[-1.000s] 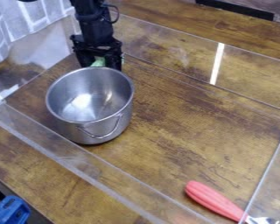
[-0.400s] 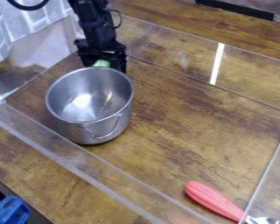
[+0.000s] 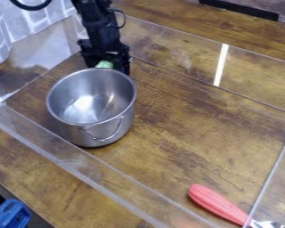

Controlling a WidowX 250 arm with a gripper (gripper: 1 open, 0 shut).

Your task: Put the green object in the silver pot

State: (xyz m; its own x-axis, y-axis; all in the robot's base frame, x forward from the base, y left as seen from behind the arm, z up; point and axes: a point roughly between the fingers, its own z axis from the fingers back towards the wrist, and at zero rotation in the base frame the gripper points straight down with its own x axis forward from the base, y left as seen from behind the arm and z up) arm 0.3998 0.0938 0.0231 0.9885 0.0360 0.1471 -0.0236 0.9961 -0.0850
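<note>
The silver pot (image 3: 92, 107) stands on the wooden table at the left, shiny and round, with a loop handle facing the front; nothing shows inside it. Just behind its far rim, my black gripper (image 3: 104, 62) points down at the table. A small patch of the green object (image 3: 101, 62) shows between the fingers, which stand close around it. Most of the green object is hidden by the fingers.
A red-orange elongated object (image 3: 219, 204) lies near the front right. A clear plastic wall (image 3: 61, 160) rings the wooden work area. Something blue (image 3: 7, 216) sits at the bottom left corner, outside the wall.
The gripper moved slightly right and toward the front since a second ago, staying down at the green object. In the last half second nothing moved.
</note>
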